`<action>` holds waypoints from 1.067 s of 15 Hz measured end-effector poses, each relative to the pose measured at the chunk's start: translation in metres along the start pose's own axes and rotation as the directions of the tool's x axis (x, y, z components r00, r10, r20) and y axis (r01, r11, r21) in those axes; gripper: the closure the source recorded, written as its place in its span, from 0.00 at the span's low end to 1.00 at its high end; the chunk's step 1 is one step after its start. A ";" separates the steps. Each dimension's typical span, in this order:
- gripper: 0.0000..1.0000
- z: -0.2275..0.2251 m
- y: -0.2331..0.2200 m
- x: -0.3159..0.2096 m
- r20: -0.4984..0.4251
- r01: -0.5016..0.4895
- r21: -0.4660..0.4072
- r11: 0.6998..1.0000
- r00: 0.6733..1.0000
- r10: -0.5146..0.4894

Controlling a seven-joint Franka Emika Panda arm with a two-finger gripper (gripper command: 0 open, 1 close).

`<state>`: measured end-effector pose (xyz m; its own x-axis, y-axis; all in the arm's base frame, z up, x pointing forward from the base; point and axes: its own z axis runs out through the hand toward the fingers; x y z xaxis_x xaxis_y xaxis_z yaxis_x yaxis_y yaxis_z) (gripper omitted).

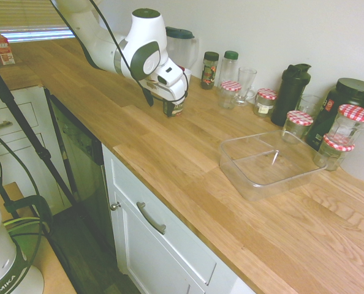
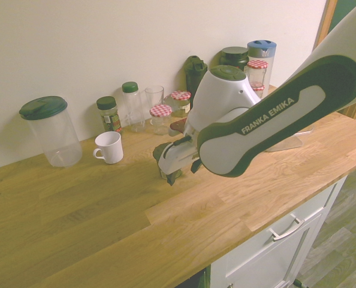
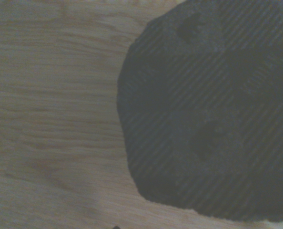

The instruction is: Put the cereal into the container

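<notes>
The cereal jar (image 1: pixel 176 109), short and dark with a black lid and green label, stands upright on the wooden counter. My gripper (image 1: pixel 160 104) is down at it, open, but the jar is not between the fingers. In the second exterior view the hand (image 2: pixel 173 171) covers most of the jar (image 2: pixel 161 153). Its ribbed lid (image 3: pixel 208 109) fills much of the wrist view. The container (image 1: pixel 232 160), a shallow clear tub, sits empty well to the right along the counter, partly behind the arm in the second exterior view (image 2: pixel 289 143).
A white mug (image 2: pixel 108 147) and a big clear canister (image 2: pixel 49 132) stand close by the jar. Spice jars (image 1: pixel 210 69), glasses, checkered-lid jars (image 1: pixel 298 122), a black shaker (image 1: pixel 291 86) and a black canister (image 1: pixel 347 98) line the wall. The counter's front edge (image 1: pixel 170 184) is close.
</notes>
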<state>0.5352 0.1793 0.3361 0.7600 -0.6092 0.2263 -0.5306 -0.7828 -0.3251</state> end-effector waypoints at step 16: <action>1.00 0.033 -0.017 0.009 -0.153 0.025 0.110 0.994 0.988 -0.008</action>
<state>0.5633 0.1918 0.3130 0.6980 -0.6150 0.3669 -0.4665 -0.7792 -0.4187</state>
